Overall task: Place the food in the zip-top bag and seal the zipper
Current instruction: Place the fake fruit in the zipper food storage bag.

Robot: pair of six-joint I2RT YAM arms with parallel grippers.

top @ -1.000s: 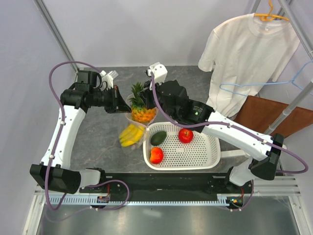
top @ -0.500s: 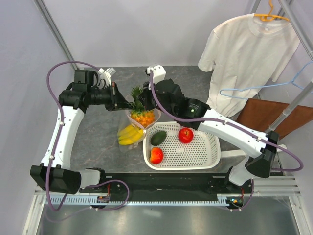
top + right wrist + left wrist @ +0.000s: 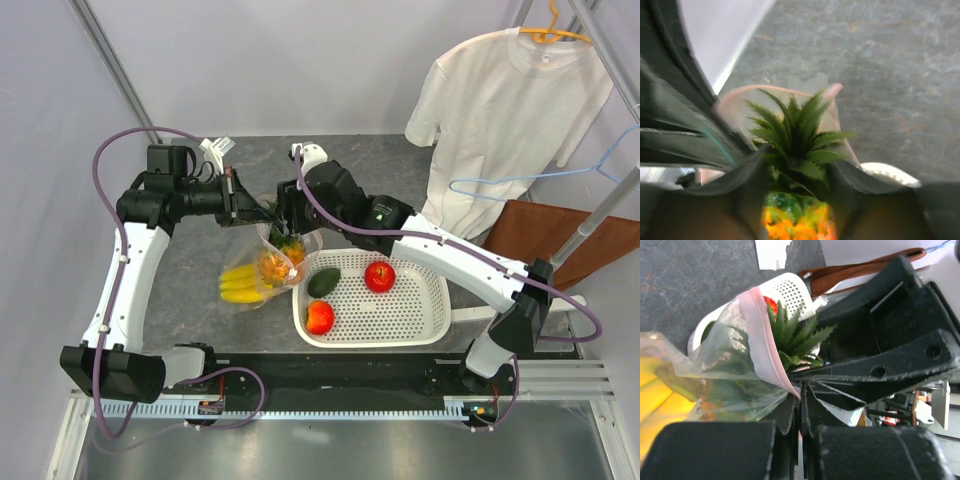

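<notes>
Two of the five fruits are in the zip-top bag (image 3: pixel 725 365): the bananas (image 3: pixel 240 283) lie at its bottom, and the pineapple (image 3: pixel 795 220) stands beside them, body down, crown in the mouth. The bag hangs over the middle of the surface (image 3: pixel 190 250), just beside the left rim of the white basket (image 3: pixel 420 310). My left fingers (image 3: pixel 782 415) are clenched on the zipper (image 3: pixel 762 335), holding the mouth up. My right fingers (image 3: pixel 855 190) are clamped on the pineapple just under its crown. Its long axis runs across those fingers, so I judge the next move is letting go and backing straight out along them. The avocado (image 3: pixel 323 282), apple (image 3: pixel 379 276) and red-orange fruit (image 3: pixel 320 317) wait in the basket, nearer my right arm.
</notes>
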